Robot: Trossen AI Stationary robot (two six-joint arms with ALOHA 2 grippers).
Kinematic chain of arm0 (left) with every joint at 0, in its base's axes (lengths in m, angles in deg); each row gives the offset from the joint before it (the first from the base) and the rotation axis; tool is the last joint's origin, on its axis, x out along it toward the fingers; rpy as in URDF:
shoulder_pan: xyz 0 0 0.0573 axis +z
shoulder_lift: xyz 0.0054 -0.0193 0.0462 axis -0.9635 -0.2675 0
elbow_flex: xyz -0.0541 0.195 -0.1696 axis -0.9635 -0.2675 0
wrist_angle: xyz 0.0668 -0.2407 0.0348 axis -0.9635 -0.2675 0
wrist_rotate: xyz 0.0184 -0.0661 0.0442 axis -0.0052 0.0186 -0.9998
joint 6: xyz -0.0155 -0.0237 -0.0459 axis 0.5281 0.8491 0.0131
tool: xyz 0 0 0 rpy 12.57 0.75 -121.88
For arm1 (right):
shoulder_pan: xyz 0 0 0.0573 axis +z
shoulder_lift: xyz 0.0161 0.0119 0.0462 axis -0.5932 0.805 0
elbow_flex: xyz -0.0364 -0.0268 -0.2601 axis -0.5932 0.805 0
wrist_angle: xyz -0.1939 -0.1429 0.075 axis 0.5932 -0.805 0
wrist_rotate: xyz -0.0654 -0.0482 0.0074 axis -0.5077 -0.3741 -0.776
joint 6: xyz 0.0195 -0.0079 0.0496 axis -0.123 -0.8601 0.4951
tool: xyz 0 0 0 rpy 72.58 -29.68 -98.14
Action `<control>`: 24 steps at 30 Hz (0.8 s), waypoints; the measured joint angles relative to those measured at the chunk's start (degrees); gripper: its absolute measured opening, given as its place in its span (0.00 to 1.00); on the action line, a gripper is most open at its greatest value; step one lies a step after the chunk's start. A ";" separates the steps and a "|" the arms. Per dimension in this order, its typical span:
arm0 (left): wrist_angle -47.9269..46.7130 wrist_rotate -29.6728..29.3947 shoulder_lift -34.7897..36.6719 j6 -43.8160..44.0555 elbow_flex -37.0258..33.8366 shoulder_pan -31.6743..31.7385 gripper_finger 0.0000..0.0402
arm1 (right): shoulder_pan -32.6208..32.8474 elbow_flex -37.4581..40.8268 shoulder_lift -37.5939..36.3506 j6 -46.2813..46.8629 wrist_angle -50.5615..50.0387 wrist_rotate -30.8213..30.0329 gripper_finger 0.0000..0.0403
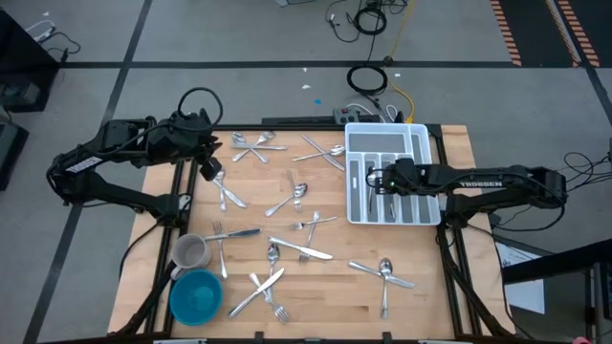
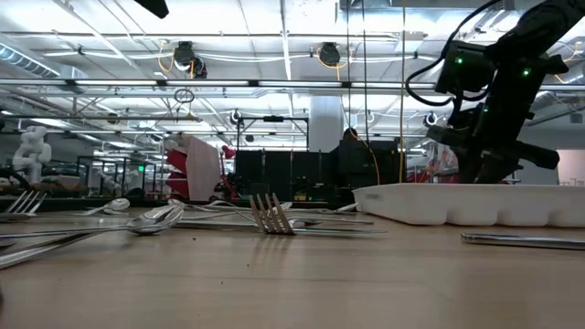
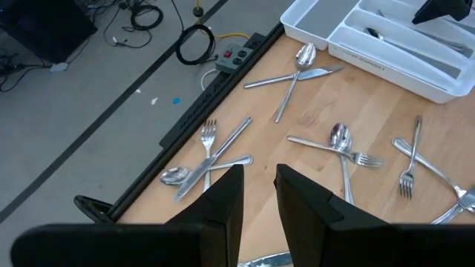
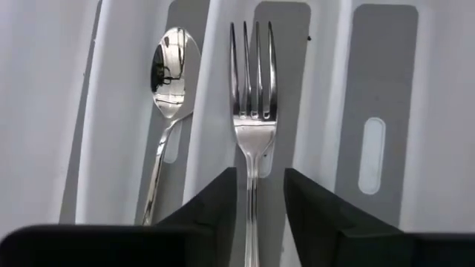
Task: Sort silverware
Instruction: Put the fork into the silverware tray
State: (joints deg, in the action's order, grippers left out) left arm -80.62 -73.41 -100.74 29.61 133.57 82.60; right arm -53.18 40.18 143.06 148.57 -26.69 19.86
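Silverware lies scattered over the wooden table (image 1: 325,287): forks, spoons and knives such as a spoon (image 1: 297,191) and a knife (image 1: 304,250). My right gripper (image 4: 260,182) points down into the white organiser tray (image 1: 421,134) and stands open. A fork (image 4: 252,96) lies flat in one tray compartment, tines away from me, its handle between my fingers with a gap on either side. A spoon (image 4: 171,67) lies in the neighbouring compartment. My left gripper (image 3: 258,182) hangs open and empty above the table's far left corner (image 1: 208,164).
A grey mug (image 1: 189,252) and a blue bowl (image 1: 197,296) stand at the table's near left. A power strip (image 1: 368,113) and cables lie on the floor beyond the far edge. Crossed cutlery (image 3: 204,159) lies under my left gripper.
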 joint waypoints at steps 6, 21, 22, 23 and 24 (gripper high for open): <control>-0.01 0.00 0.00 0.00 -0.01 0.00 0.22 | 0.02 -0.37 -0.08 -5.45 2.17 -1.34 0.32; -0.01 0.02 0.00 0.11 0.00 -0.01 0.22 | 2.45 -23.89 -0.89 -34.62 -4.05 -2.53 0.33; 0.00 0.02 0.00 0.11 0.01 -0.02 0.22 | 3.18 -26.06 -0.40 -36.66 -4.07 -2.12 0.33; 0.01 0.02 0.00 0.11 0.00 0.00 0.22 | 3.97 -28.08 0.15 -38.71 -4.11 -2.12 0.33; 0.01 0.02 0.00 0.11 -0.01 0.00 0.22 | 4.74 -30.14 0.93 -40.68 -4.06 -2.12 0.33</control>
State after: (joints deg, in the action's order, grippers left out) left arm -80.61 -73.39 -100.74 29.72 133.55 82.60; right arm -48.44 10.04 143.99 107.88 -30.75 17.74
